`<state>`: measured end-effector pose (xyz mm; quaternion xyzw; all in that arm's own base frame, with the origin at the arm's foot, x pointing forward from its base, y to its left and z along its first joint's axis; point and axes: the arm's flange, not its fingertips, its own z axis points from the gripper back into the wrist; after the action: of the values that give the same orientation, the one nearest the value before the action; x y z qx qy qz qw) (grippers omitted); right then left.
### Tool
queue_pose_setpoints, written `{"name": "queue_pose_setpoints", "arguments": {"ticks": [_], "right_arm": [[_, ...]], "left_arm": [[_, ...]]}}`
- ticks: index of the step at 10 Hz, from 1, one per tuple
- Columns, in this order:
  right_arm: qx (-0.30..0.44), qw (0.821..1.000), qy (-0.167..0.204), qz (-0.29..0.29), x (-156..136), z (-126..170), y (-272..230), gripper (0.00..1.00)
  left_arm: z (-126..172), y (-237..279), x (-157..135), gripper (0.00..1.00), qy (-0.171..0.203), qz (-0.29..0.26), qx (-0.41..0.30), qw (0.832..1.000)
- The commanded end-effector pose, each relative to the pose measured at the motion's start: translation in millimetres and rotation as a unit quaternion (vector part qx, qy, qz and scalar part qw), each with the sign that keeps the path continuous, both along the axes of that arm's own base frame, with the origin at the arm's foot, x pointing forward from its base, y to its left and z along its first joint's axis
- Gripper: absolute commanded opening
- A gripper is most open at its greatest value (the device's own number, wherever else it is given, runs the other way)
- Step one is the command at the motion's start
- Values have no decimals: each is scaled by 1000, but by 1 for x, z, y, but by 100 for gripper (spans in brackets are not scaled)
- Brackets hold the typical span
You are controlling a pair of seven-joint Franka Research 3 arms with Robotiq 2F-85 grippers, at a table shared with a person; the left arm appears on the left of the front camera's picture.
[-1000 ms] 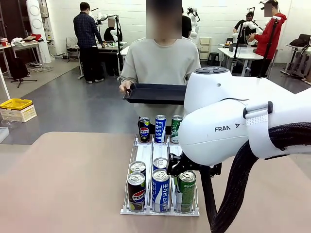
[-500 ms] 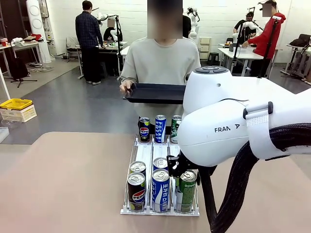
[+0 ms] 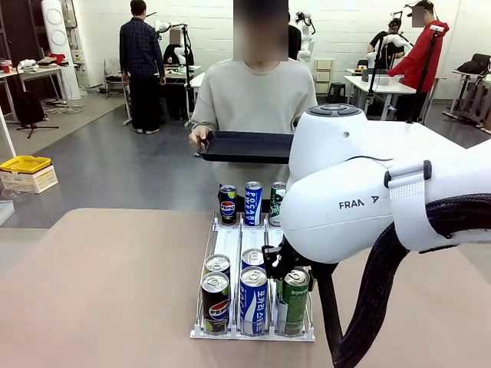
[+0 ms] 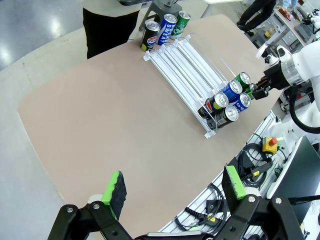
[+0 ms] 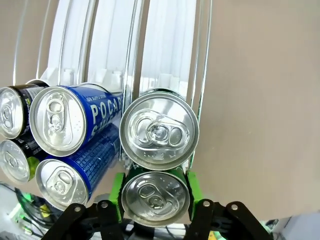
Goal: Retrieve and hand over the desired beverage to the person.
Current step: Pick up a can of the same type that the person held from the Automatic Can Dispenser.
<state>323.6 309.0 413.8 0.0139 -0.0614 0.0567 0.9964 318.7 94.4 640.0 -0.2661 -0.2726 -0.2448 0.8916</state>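
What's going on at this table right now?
The right gripper is shut on the front green can in the right lane of the rack. The can looks slightly tilted and is not yet clear of the rack. The person stands at the far side holding a black tray. The left gripper hangs open above the table, away from the rack.
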Motion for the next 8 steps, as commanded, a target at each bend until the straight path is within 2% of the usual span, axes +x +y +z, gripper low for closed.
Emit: {"name": "queue_pose_setpoints", "arguments": {"ticks": [1, 2, 4, 6, 7, 8], "right_arm": [[2, 1000, 4, -11, -1, -5, 1, 0], [-15, 1000, 17, -13, -13, 9, 4, 0], [-40, 999, 27, -14, -40, 64, 7, 0], [-59, 998, -3, -31, -59, 147, 10, 0], [-69, 996, -32, -47, -64, 186, 13, 0], [-68, 995, -44, -51, -65, 222, 19, 0]], "left_arm": [[1, 3, -1, 100, -2, -7, -2, 1000], [1, 3, -1, 100, -2, -7, -2, 1000], [1, 3, -1, 100, -2, -7, -2, 1000], [1, 3, -1, 100, -2, -7, -2, 1000], [1, 3, -1, 100, -2, -7, -2, 1000], [1, 3, -1, 100, -2, -7, -2, 1000]]}}
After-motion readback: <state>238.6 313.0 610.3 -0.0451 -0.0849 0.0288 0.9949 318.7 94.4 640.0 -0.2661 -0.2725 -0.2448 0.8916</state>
